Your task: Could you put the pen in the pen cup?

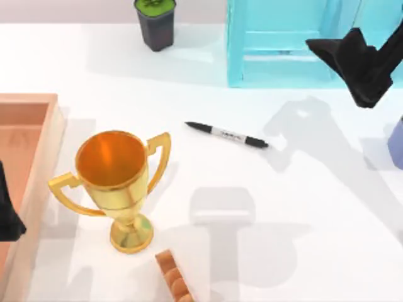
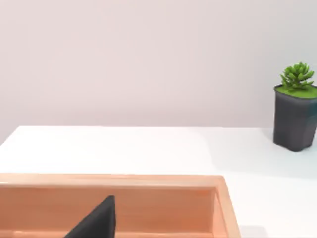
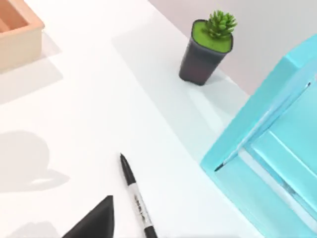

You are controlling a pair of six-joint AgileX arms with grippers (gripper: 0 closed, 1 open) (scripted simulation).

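From above, the pen [image 1: 227,134] lies flat mid-tabletop, the pen cup [image 1: 396,143] at the right edge. My right hand [image 1: 359,63] hangs far right; I cannot tell its fingers. Its wrist camera sees the pen [image 3: 137,201] ungrabbed. Everything remains.

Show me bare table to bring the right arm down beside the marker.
Open white table lies below the black-capped white pen, right of the gold two-handled trophy. Tighter behind it: turquoise rack, small black plant pot. The periwinkle pen cup sits at the right edge.
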